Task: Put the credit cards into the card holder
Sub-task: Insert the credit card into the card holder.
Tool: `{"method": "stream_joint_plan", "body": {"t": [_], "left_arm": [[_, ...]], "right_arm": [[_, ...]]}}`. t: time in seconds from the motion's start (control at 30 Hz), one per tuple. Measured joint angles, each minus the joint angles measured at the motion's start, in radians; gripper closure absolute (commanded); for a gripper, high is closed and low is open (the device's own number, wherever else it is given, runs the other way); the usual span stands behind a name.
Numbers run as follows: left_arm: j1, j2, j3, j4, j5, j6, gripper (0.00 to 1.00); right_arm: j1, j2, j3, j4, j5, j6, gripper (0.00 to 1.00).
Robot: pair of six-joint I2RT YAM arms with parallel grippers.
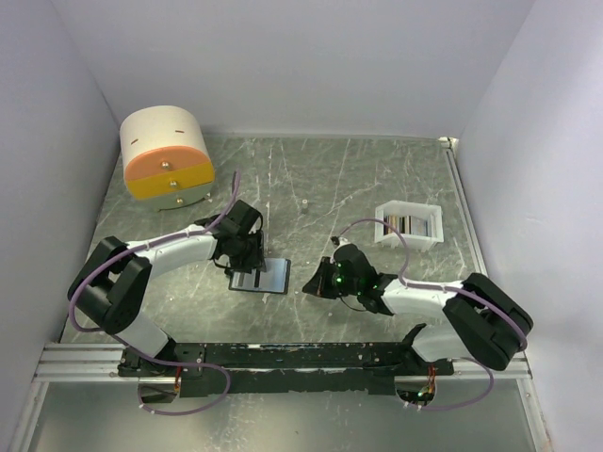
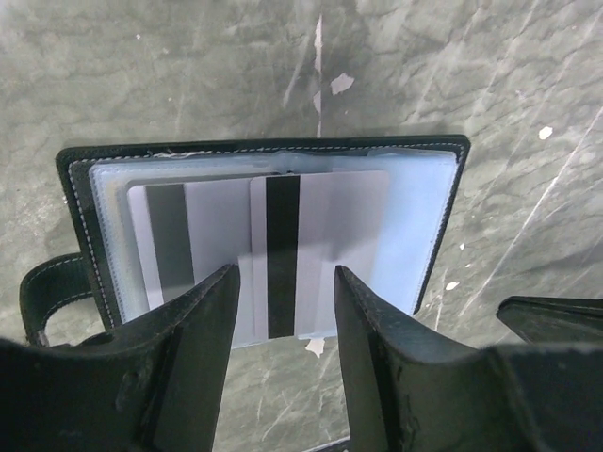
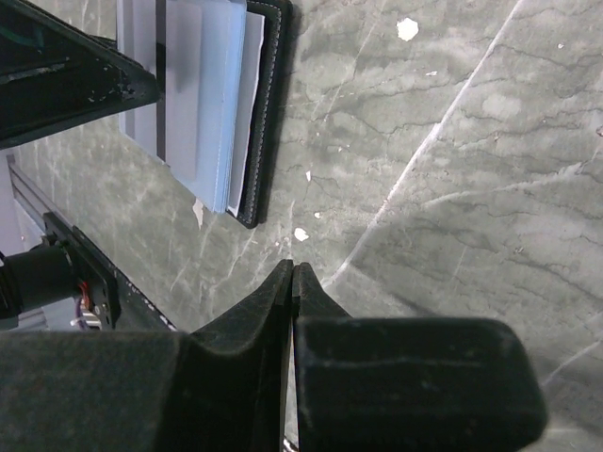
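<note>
The black card holder (image 1: pixel 264 277) lies open on the table, bluish inner pockets up. In the left wrist view the card holder (image 2: pixel 264 149) has one greyish credit card (image 2: pixel 325 235) with a dark stripe sticking partway out of a pocket toward me, and a second striped card (image 2: pixel 170 240) sits in the pocket beside it. My left gripper (image 2: pixel 285 275) hovers open over that protruding card's near end, fingers apart and not pinching it; from above the left gripper (image 1: pixel 251 264) is at the holder's left side. My right gripper (image 3: pixel 293 266) is shut and holds nothing, just right of the holder (image 3: pixel 266 113).
A white open-topped tray (image 1: pixel 391 237) at the back right holds more cards (image 1: pixel 407 224). A round cream-and-orange drawer box (image 1: pixel 165 155) stands at the back left. A tiny pale object (image 1: pixel 305 203) lies mid-table. White walls close in the sides and back.
</note>
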Motion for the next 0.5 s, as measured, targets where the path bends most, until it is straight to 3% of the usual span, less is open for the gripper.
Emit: {"method": "stream_joint_plan", "body": {"t": [0.2,0.5], "left_arm": [[0.001,0.0,-0.03,0.065,0.037,-0.002,0.73],[0.0,0.004,-0.071,0.151,0.14,-0.019,0.8]], "right_arm": [[0.003,0.068,0.01,0.04,-0.002,0.001,0.89],[0.012,0.188,0.074,0.101,-0.01,0.005,0.84]]}}
